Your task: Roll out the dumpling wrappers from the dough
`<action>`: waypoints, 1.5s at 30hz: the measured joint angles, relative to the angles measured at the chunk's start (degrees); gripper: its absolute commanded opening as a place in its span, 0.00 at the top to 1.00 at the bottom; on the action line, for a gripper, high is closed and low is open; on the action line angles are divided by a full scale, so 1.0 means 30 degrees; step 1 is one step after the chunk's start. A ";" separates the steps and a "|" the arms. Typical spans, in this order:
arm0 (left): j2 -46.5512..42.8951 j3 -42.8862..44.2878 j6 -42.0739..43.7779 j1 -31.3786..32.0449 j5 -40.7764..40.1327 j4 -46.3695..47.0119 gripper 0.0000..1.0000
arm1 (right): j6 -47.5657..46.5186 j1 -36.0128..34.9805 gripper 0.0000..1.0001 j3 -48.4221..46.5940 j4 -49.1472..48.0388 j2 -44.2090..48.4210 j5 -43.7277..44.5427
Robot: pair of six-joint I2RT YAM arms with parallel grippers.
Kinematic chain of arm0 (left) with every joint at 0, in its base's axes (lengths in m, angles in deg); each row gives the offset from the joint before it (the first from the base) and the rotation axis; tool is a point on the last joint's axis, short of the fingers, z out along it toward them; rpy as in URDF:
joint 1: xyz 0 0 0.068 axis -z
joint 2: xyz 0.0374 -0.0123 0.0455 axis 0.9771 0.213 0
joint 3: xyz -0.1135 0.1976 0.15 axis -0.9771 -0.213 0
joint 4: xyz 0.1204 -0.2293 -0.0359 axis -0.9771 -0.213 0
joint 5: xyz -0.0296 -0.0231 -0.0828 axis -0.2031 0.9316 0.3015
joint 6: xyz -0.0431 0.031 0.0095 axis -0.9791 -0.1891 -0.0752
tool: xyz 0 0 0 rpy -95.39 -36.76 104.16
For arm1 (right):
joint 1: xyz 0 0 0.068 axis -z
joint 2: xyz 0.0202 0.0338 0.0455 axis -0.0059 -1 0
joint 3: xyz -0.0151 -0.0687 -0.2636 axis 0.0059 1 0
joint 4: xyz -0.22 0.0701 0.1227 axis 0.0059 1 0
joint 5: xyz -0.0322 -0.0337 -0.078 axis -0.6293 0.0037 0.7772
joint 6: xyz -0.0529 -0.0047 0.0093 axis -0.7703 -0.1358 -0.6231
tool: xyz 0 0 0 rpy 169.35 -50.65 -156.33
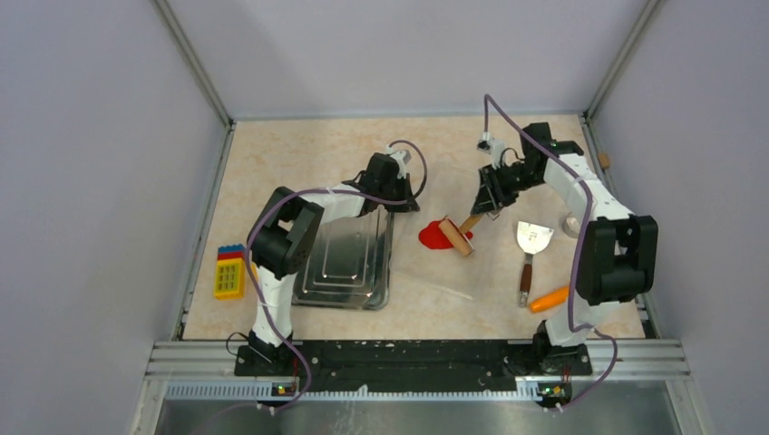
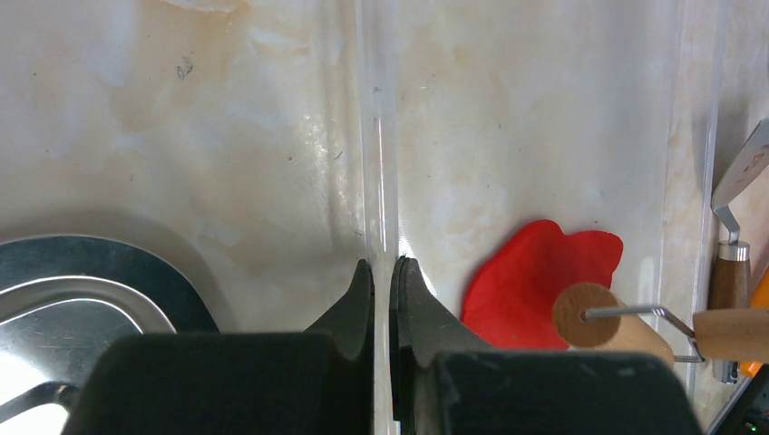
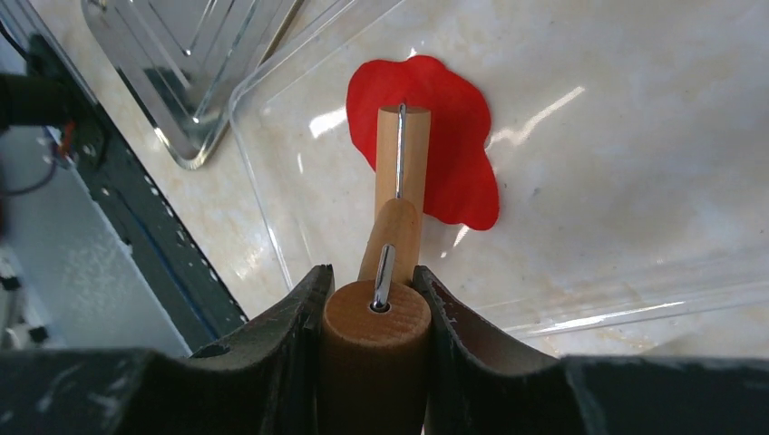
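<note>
The dough (image 1: 433, 236) is a flat, irregular bright red sheet lying on a clear plastic sheet (image 1: 426, 272). A small wooden roller (image 1: 457, 235) rests across its right part. My right gripper (image 1: 485, 207) is shut on the roller's wooden handle (image 3: 376, 344), with the roller barrel (image 3: 402, 154) lying on the dough (image 3: 453, 136) ahead of the fingers. To the left of the dough (image 2: 526, 281), my left gripper (image 2: 383, 267) is shut on the raised edge of the clear plastic sheet (image 2: 379, 136). No dumpling wrappers are in view.
A metal tray (image 1: 349, 263) sits left of the clear sheet, under the left arm. A spatula (image 1: 530, 240) and an orange carrot (image 1: 549, 299) lie to the right. A yellow toy block (image 1: 228, 272) stands at the far left. Walls enclose the table.
</note>
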 measured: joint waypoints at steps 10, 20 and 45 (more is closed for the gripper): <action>0.0000 0.0022 0.0029 0.0000 0.0015 -0.0007 1.00 | 0.2776 0.1137 1.00 -0.0022 -0.1836 -0.2652 -0.0831; 0.0000 0.0036 0.0029 0.0000 -0.0007 -0.0036 1.00 | 0.4248 0.1188 1.00 -0.0379 -0.2033 -0.4116 -0.0656; 0.0000 0.0029 0.0051 0.0000 -0.0015 -0.0029 1.00 | 0.5289 -0.0095 1.00 -0.0423 -0.2448 -0.4954 -0.0714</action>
